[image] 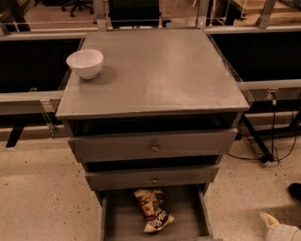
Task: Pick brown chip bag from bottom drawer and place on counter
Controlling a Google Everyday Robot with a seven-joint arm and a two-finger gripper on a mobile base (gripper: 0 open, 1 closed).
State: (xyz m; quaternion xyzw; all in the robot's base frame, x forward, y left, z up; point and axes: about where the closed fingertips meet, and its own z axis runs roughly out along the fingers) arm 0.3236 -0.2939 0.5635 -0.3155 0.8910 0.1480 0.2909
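Observation:
The brown chip bag (153, 211) lies crumpled in the open bottom drawer (186, 216), near its middle, with a pale yellow end toward me. The counter (160, 70) is the grey top of the cabinet and carries a white bowl (85, 63) at its far left corner. My gripper (275, 227) shows only as a white and pale tip at the bottom right corner, low beside the floor. It is to the right of the drawer, apart from the bag, with most of it cut off by the frame edge.
Two wider drawers with brass knobs (154, 147) (154, 179) stand slightly pulled out above the bottom drawer and overhang its back. Black cables (268, 157) and a stand leg lie on the floor at right. Rails and a chair (131, 12) are behind the cabinet.

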